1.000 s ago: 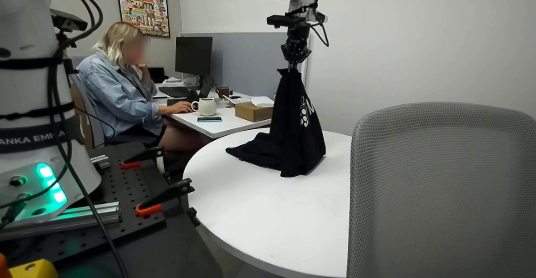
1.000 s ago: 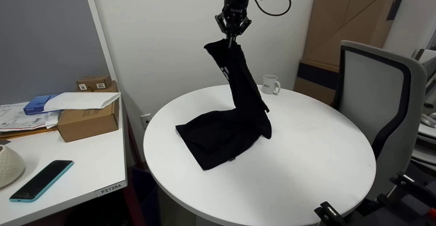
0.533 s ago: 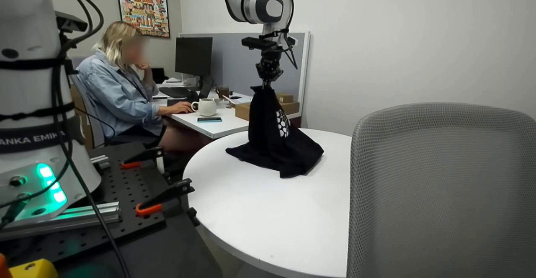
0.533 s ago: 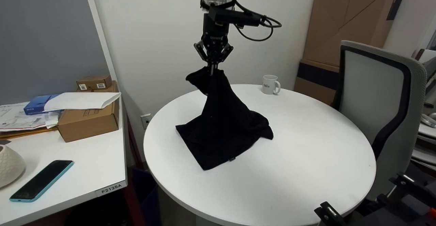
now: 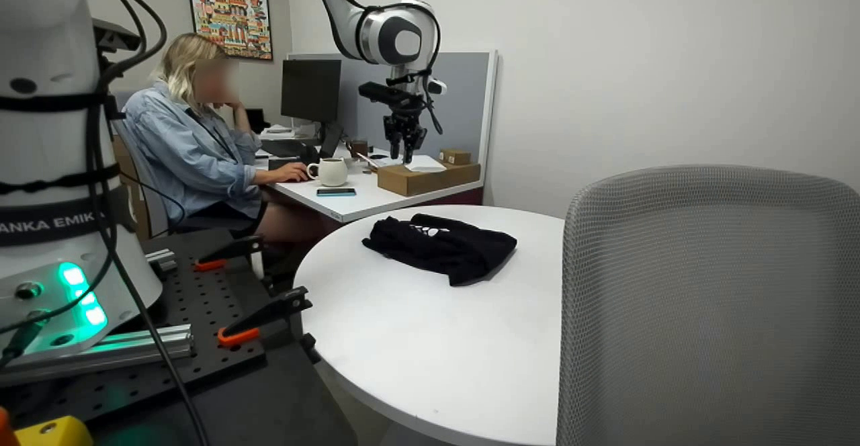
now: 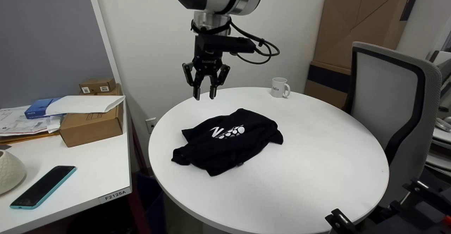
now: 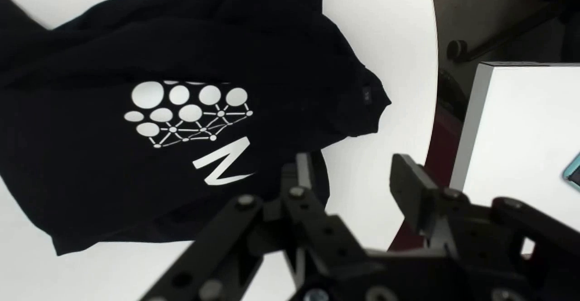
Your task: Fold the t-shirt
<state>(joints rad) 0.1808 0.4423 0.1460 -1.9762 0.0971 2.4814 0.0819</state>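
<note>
hovering with jaws parted and nothing between them, the gripper (image 6: 204, 94) hangs clear of the shirt (image 6: 227, 150), which lies rumpled, print (image 6: 230, 133) up, on the left of the table (image 6: 310, 170) in an exterior view. folding well probably means straightening the bunched near-left corner (image 6: 180, 156) before pinching; a low, slow carry should keep it flat.

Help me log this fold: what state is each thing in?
Gripper: open, holding nothing
Shirt: loosely folded over, print up
Table mug: upright
Desk mug: upright
Phone: lying face up, dark
Base light: lit green
Monitor: dark, on or off unclear
Small box: closed
</note>
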